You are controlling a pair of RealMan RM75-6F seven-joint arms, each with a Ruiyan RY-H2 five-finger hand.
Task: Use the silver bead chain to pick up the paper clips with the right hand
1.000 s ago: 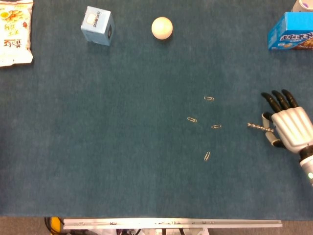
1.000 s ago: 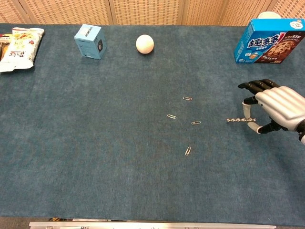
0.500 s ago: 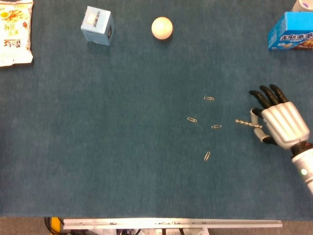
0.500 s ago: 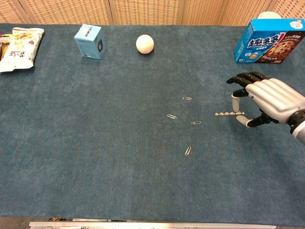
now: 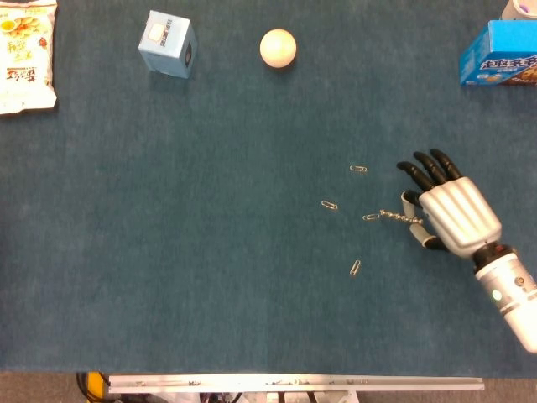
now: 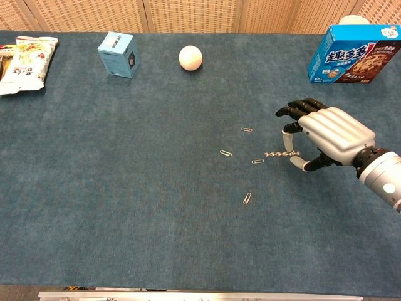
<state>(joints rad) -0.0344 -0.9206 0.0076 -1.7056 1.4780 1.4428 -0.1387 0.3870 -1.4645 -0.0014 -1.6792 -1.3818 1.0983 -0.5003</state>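
Note:
My right hand [image 5: 449,214] [image 6: 326,135] pinches a short silver bead chain [image 5: 398,217] [image 6: 277,153] that sticks out to the left, just above the blue cloth. The chain's free end is close to one paper clip [image 5: 371,217] [image 6: 257,161]; whether they touch I cannot tell. Three more paper clips lie loose: one further back [image 5: 358,169] [image 6: 246,130], one to the left [image 5: 330,205] [image 6: 225,153], one nearer the front edge [image 5: 356,268] [image 6: 247,198]. My left hand is in neither view.
A cream ball [image 5: 278,47] [image 6: 190,58] and a small light-blue box [image 5: 168,44] [image 6: 118,54] stand at the back. A snack bag [image 5: 25,54] [image 6: 25,64] lies at the back left. A blue cookie box [image 5: 500,55] [image 6: 353,53] stands at the back right.
My right hand has moved left across the table with the bead chain, bringing the chain's free end from well right of the clips to right beside the nearest one.

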